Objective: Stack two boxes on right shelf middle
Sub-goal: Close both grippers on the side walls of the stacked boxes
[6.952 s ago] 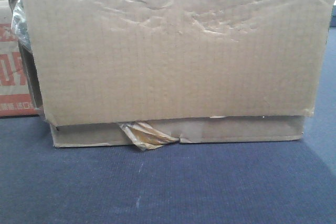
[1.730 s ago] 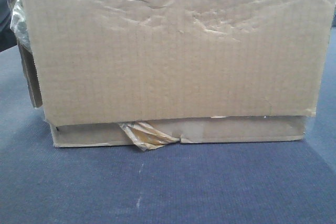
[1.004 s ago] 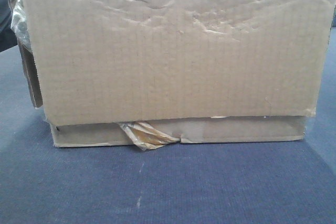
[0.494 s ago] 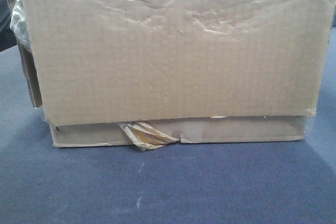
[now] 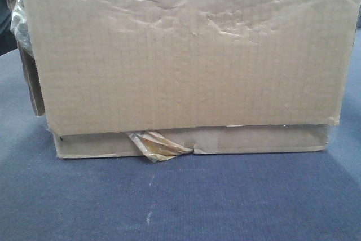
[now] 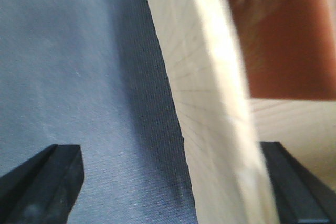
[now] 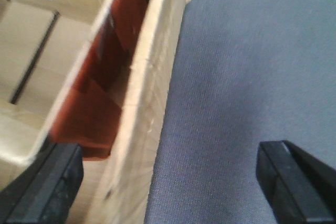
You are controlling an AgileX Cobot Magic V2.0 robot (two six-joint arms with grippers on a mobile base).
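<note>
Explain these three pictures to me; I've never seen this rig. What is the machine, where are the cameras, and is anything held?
It is a two-armed robot on a mobile base. The front camera looks straight at an open cardboard box, its creased front flap hanging down above crumpled tape, on blue-grey cloth. The other two pictures come from cameras on the wrists; the black shapes in the bottom corners are gripper fingers. The left gripper and the right gripper each straddle a box wall, jaws wide apart, so nothing is clamped yet.
</note>
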